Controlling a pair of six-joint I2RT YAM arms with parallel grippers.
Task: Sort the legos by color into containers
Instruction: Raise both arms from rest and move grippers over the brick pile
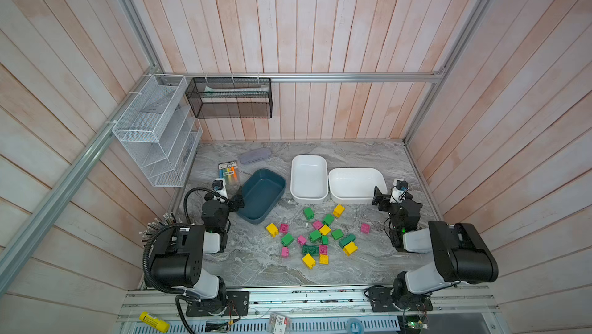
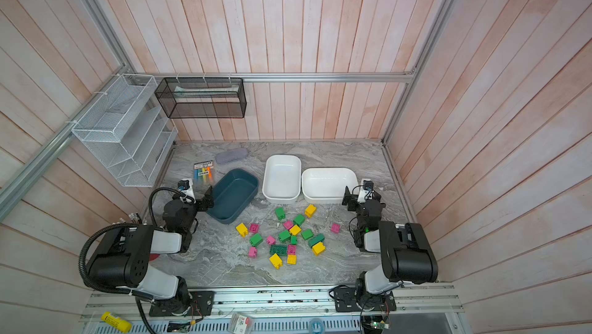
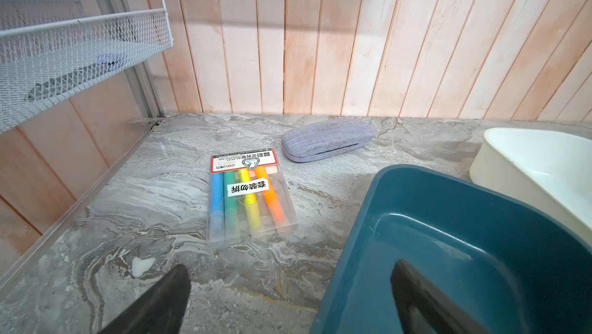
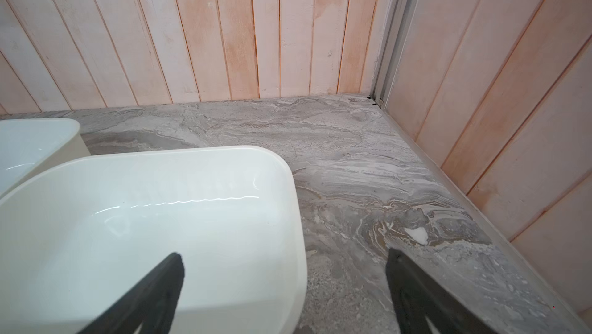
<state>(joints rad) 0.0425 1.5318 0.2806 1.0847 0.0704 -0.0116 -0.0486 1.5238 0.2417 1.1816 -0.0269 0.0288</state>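
On the table (image 1: pixel 256 268) bricks (image 1: pixel 315 235) lie scattered. Jaws wide, the left gripper (image 3: pixel 290 268) overhangs the teal tub (image 3: pixel 448 220), the right gripper (image 4: pixel 285 255) a white tub (image 4: pixel 160 220).

The grey marbled surface (image 1: pixel 256 268) holds a teal plastic tub (image 1: pixel 261 194), two white plastic tubs (image 1: pixel 308 178), loose yellow, green, pink bricks (image 1: pixel 315 235), a marker pack (image 1: pixel 229 172), a grey case (image 1: pixel 255 155).

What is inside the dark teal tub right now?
Nothing visible: the teal tub shows a bare floor. The left hand hangs over its left edge and covers a small part there.
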